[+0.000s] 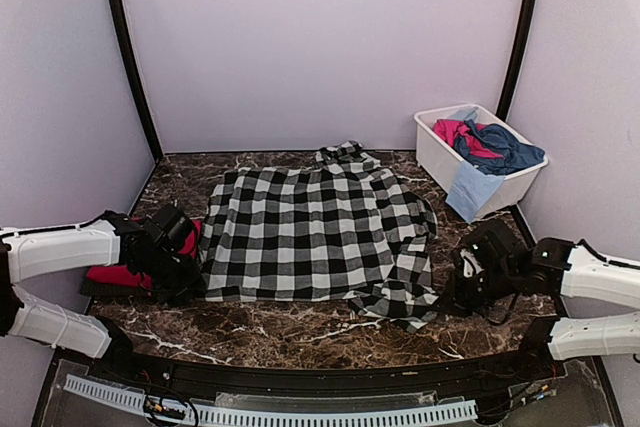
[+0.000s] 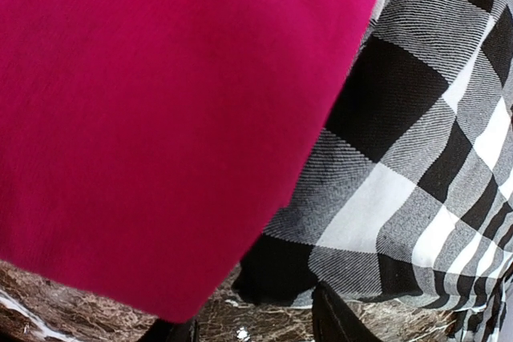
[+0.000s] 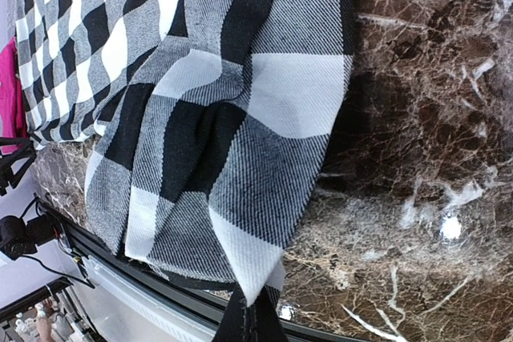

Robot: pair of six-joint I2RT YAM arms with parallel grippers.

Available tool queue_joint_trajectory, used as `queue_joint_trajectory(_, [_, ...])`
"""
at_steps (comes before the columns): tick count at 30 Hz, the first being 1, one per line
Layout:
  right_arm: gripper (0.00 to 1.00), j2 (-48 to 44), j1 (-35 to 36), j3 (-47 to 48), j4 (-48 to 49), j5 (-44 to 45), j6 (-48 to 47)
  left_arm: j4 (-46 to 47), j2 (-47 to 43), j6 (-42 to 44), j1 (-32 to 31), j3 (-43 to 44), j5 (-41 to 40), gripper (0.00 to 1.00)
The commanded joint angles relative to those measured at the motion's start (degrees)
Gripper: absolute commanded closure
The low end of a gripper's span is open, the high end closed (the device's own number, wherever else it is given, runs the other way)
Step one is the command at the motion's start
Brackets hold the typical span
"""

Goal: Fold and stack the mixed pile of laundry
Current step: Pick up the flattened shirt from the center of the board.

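Note:
A black-and-white checked garment (image 1: 310,232) lies spread flat on the marble table (image 1: 300,322). Its near right corner is bunched and lifted where my right gripper (image 1: 452,297) holds it. In the right wrist view the fingers (image 3: 252,318) are pressed together on a pointed corner of the checked cloth (image 3: 216,118). A red tee (image 1: 115,274) lies folded at the left edge, partly under my left gripper (image 1: 182,269). In the left wrist view the red cloth (image 2: 160,118) fills the frame beside the checked cloth (image 2: 417,158). The left gripper (image 2: 256,330) stands open just short of the checked garment's dark corner.
A white tub (image 1: 432,152) stands at the back right, holding pink (image 1: 455,132) and denim blue (image 1: 505,147) pieces, with a light blue piece (image 1: 470,192) hanging over its front wall. Purple walls close in three sides. A black rail (image 1: 300,379) runs along the near table edge.

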Motion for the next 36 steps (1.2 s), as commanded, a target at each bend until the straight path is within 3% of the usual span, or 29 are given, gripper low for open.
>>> queue_joint_trajectory(1, [1.0,-0.23,-0.46,1.68,1.2,0.22,-0.51,2.23,1.6,-0.06,-0.26,-0.28,-1.36,0.54])
queue_joint_trajectory(4, [1.0,-0.58,-0.5,1.74,0.94,0.13,-0.33,2.75,1.87,0.18,-0.26,-0.01,-1.84,0.59])
queue_joint_trajectory(12, [1.0,-1.39,-0.5,2.83,-0.31,1.02,-0.49,2.14,-2.67,0.54,-0.26,0.11,-1.97,0.97])
queue_joint_trajectory(14, [1.0,-1.46,-0.61,3.66,-0.62,1.46,-0.79,1.37,-3.26,1.06,-0.26,0.75,-2.81,1.0])
queue_joint_trajectory(20, [1.0,-1.4,-1.04,7.11,-2.8,3.29,-2.8,-0.38,-4.18,3.24,-0.26,3.59,-4.67,1.0])
queue_joint_trajectory(27, [1.0,0.09,-6.18,11.13,-3.36,4.0,-8.35,-0.82,-4.32,6.76,-0.26,7.21,-7.55,1.0])
queue_joint_trajectory(36, [1.0,11.76,-14.45,23.02,1.06,2.89,-19.83,2.08,0.08,14.76,1.26,13.55,-10.38,1.0])
